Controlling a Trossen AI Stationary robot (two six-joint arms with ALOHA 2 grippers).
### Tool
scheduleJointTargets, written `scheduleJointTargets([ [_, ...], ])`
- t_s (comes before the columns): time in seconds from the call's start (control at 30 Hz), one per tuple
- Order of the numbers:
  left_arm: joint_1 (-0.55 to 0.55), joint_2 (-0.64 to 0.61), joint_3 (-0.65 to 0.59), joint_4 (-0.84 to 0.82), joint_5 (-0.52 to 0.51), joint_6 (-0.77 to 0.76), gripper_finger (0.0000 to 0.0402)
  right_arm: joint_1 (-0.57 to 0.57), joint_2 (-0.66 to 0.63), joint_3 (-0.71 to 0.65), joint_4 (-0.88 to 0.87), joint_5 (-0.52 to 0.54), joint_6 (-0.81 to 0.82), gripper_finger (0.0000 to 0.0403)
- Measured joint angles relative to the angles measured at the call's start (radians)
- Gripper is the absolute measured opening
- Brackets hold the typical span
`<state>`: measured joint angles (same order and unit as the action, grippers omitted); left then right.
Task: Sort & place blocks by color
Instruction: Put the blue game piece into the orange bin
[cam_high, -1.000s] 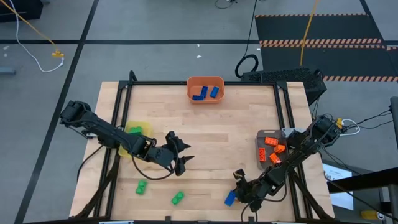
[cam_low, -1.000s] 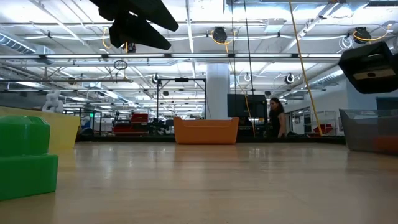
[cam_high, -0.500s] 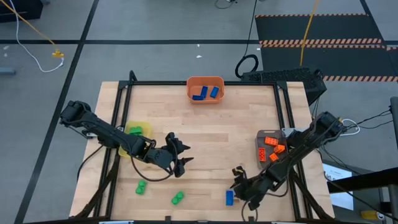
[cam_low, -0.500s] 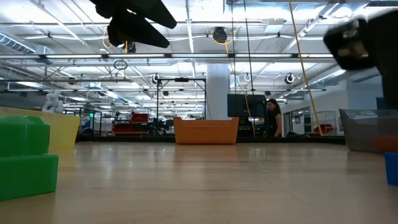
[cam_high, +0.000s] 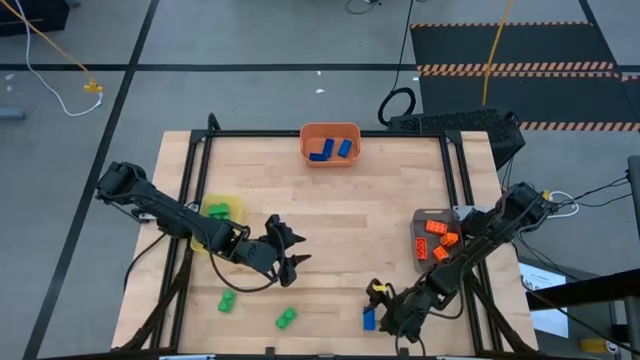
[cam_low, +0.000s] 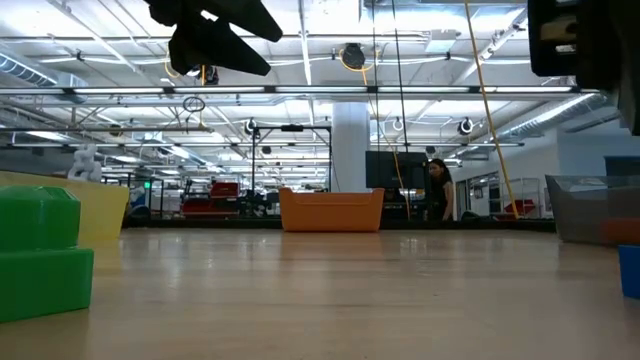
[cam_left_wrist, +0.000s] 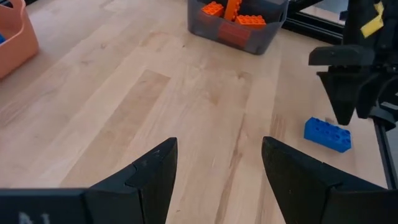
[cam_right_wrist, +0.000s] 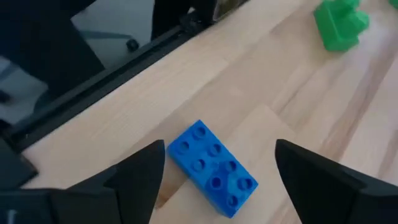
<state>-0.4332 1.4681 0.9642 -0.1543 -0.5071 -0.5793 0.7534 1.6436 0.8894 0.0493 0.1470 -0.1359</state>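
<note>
**Lining up on the loose blue block**

My right gripper (cam_right_wrist: 214, 177) hangs spread and empty directly over the blue block (cam_right_wrist: 212, 168), which lies flat on the desk (cam_high: 330, 215), studs up, between my two fingers as the right wrist view shows it. In the high view that gripper (cam_high: 383, 305) sits near the desk's front edge, and the block (cam_high: 368, 319) shows just at its 7 o'clock. I judge this as the reach-and-align step of a pick: nothing is grasped yet.

The block is a two-by-four brick, and in the wrist view its long axis runs diagonally, from about 10 o'clock to 4 o'clock, so it lies askew to the line between my fingers. The next move, as I read it, calls for a wrist turn so the fingers close across the short sides, then a straight descent and a squeeze. After that it belongs at 12 o'clock, in the orange bin (cam_high: 330, 131) that already holds blue blocks.

Outward from there: two green blocks (cam_high: 286, 318) (cam_high: 227, 301) lie toward 9 o'clock along the front edge. My left gripper (cam_high: 290, 248) waits spread and empty above mid-desk, near the yellow bin (cam_high: 236, 203). The grey bin (cam_high: 421, 216) with orange blocks sits at 2 o'clock.
</note>
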Motion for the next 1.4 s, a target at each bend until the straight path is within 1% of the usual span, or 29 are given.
scheduleJointTargets([
  [0.2, 0.001, 0.000, 0.000, -0.001, 0.000, -0.014, 0.0234, -0.016, 0.039, 0.001, 0.000, -0.076, -0.134, 0.0284],
  [0.23, 0.001, 0.000, 0.000, -0.001, 0.000, -0.018, 0.0234, -0.022, 0.043, 0.001, 0.000, -0.099, -0.144, 0.0284],
  [0.37, 0.001, 0.000, 0.000, -0.001, 0.000, -0.033, 0.0234, -0.052, 0.058, 0.001, 0.000, -0.122, -0.178, 0.0284],
  [0.47, 0.001, 0.000, 0.000, -0.001, 0.000, -0.045, 0.0234, -0.068, 0.060, 0.001, 0.016, -0.129, -0.187, 0.0283],
  [0.53, 0.001, 0.000, 0.000, -0.001, 0.000, -0.051, 0.0234, -0.078, 0.063, 0.001, 0.010, -0.157, -0.191, 0.0283],
  [0.63, 0.001, 0.000, 0.000, -0.002, 0.000, -0.053, 0.0234, -0.091, 0.084, 0.001, 0.017, -0.195, -0.186, 0.0283],
  [0.87, 0.001, 0.000, 0.000, -0.009, 0.000, -0.052, 0.0234, -0.097, 0.139, 0.002, 0.037, -0.240, -0.148, 0.0274],
  [1.03, 0.001, 0.000, 0.000, -0.017, 0.000, -0.048, 0.0234, -0.098, 0.131, 0.002, 0.036, -0.233, -0.138, 0.0241],
  [1.13, 0.001, 0.000, 0.000, -0.017, 0.000, -0.046, 0.0234, -0.098, 0.130, 0.001, 0.045, -0.228, -0.107, 0.0207],
  [1.33, 0.001, 0.000, 0.000, -0.024, 0.000, -0.038, 0.0234, -0.098, 0.128, 0.001, 0.039, -0.226, -0.058, 0.0127],
  [1.4, 0.001, 0.000, 0.000, -0.024, 0.000, -0.029, 0.0234, -0.098, 0.128, 0.001, 0.039, -0.226, -0.046, 0.0122],
])
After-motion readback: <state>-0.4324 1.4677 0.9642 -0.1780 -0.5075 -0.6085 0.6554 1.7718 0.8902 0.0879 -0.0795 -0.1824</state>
